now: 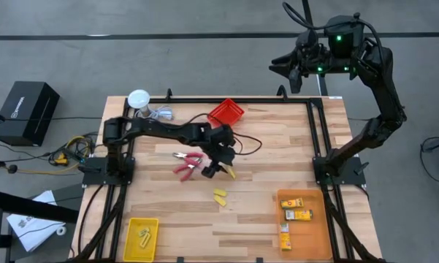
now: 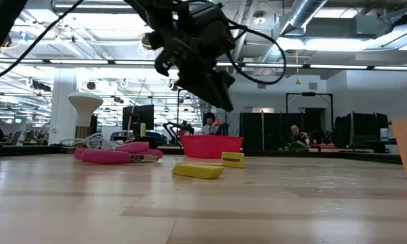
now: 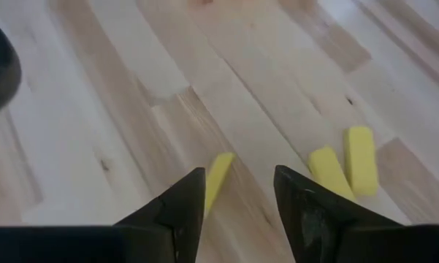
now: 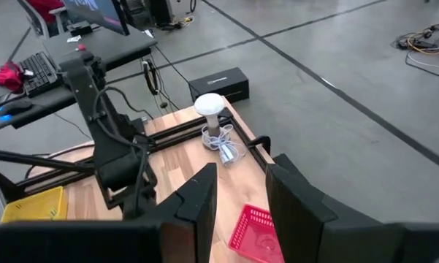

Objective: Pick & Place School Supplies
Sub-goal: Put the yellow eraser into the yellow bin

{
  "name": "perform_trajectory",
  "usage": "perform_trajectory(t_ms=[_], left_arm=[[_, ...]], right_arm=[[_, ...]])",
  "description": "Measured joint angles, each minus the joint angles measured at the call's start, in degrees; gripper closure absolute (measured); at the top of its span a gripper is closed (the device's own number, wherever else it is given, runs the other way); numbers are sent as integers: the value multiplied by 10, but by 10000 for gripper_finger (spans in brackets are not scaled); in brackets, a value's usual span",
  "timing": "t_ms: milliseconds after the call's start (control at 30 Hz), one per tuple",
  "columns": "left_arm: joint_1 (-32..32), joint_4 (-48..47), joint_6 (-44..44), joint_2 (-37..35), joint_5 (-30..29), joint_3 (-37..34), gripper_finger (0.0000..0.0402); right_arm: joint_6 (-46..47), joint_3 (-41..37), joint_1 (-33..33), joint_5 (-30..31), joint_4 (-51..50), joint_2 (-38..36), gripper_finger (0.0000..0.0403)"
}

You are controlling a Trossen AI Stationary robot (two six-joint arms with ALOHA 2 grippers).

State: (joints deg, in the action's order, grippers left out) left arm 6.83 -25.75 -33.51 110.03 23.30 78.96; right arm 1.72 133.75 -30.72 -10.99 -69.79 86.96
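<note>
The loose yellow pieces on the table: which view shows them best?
Left wrist view: three yellow pieces lie on bare wood beyond the open left gripper. The high view shows them tiny, one partly under the gripper; the low view shows them edge-on; the right wrist view shows none.

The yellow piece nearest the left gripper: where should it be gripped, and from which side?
Grip the yellow piece across its narrow width at mid-length, coming straight down from above. It stands on its long narrow edge on the table, a slim bar, and the open left gripper already hangs over it with fingers either side.
</note>
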Motion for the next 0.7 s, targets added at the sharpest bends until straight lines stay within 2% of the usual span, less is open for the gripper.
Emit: perform_trajectory(t_ms=[333,700], left_arm=[[-17,-2,-12,53,-1,11,242],[-16,5,-39,57,-34,10,247]], right_arm=[[-8,0,-2,-12,-3,0,292],[-17,0,-2,-16,-3,0,292]])
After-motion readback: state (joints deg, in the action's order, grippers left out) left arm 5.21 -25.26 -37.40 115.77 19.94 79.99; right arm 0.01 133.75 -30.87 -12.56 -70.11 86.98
